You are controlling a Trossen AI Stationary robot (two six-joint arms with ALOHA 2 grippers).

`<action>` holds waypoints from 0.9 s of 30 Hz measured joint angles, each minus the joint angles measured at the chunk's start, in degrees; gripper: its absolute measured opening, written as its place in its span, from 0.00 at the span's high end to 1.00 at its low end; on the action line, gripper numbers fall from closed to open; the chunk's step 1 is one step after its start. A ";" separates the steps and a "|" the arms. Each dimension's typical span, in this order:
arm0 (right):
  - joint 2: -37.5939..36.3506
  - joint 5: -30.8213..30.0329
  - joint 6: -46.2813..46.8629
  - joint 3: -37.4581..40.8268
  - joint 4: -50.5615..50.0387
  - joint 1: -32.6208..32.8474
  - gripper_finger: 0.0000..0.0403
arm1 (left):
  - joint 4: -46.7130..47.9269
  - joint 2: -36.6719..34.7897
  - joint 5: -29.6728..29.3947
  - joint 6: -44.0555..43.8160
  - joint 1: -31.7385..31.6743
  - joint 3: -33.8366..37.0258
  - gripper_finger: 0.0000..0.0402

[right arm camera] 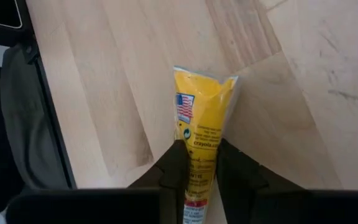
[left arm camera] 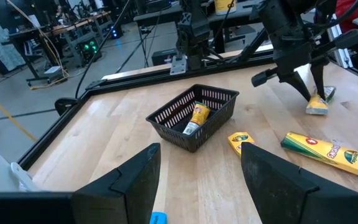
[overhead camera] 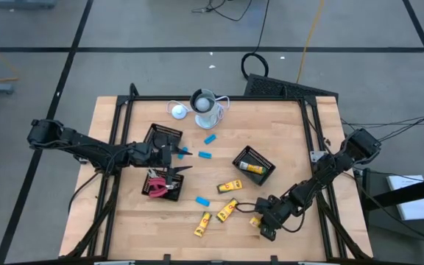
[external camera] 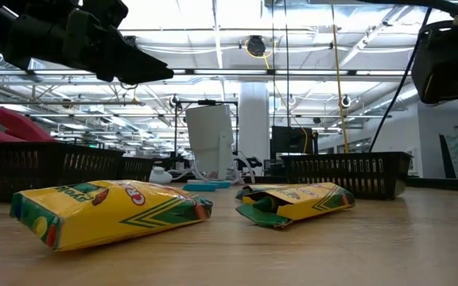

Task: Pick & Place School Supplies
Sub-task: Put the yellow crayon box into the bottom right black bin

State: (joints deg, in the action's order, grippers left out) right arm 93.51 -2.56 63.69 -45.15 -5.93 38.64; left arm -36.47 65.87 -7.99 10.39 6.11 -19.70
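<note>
A yellow crayon box (right arm camera: 199, 134) lies in the front part of the table, right of the middle. The right gripper (right arm camera: 196, 163) pinches it between its two fingers. The left gripper (left arm camera: 199, 163) is held about half open above the left baskets (overhead camera: 162, 138), holding nothing.

Both arms are built of black, matte segments joined by rounded cylindrical joint housings. The left arm (overhead camera: 87, 147) ends in two flat, tapered black fingers (left arm camera: 129, 177) with angular outer edges. The right arm (overhead camera: 322, 177) has a bulky black joint block at its base end and thin dark cables running alongside. Its fingers (right arm camera: 176, 165) are narrow, black, and square-edged.
</note>
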 joint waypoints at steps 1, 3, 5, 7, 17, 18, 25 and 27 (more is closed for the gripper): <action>0.00 -0.04 -0.25 0.00 0.13 -0.17 0.87 | 0.01 0.00 -0.02 0.00 -0.02 0.00 0.43; -0.21 -0.22 -0.75 0.00 0.17 -0.60 0.87 | 0.00 0.00 -0.04 0.00 -0.02 0.00 0.43; -0.59 -0.53 -1.91 -0.09 0.13 -1.19 0.89 | 0.00 0.00 -0.03 0.00 -0.02 0.00 0.43; -0.81 -0.82 -3.97 -0.58 0.04 -2.03 0.94 | 0.00 0.00 -0.04 -0.02 -0.02 0.00 0.43; -1.77 -1.82 -16.62 -5.81 -2.03 -7.75 0.94 | 0.13 0.00 -0.09 -0.02 -0.06 0.00 0.43; -2.01 -1.81 -17.69 -6.38 -3.20 -8.10 0.94 | 0.15 0.00 -0.09 -0.04 -0.06 0.00 0.43; -3.19 -2.94 -23.71 -13.18 -15.38 -10.84 0.94 | 0.35 0.00 -0.09 0.00 -0.08 0.00 0.43; -3.65 -4.10 -25.41 -15.05 -19.76 -12.25 0.94 | 0.33 0.00 -0.09 -0.02 -0.08 0.00 0.43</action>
State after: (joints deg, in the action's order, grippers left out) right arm 89.86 -6.66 38.28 -60.19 -25.70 26.39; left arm -36.14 65.87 -8.08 10.37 6.02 -19.70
